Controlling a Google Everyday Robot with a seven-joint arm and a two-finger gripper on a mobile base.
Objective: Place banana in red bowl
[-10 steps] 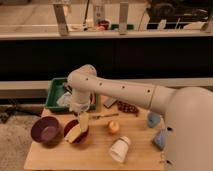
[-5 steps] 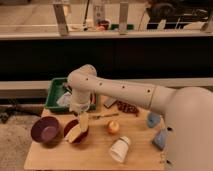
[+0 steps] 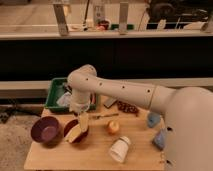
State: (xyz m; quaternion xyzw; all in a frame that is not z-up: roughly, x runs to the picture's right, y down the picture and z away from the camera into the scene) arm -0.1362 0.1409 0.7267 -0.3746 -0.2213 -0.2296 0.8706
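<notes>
With gripper (image 3: 82,120) spread open and empty just above the red bowl (image 3: 69,128), banana (image 3: 75,136) seemingly lying inside and propped over the near rim: liable to tip onto the wooden table (image 3: 60,157) if clipped by a rising finger.

The white arm (image 3: 130,92) folds at an elbow (image 3: 82,80) directly above the gripper (image 3: 81,116), which hangs straight down, jaws wide apart.
</notes>
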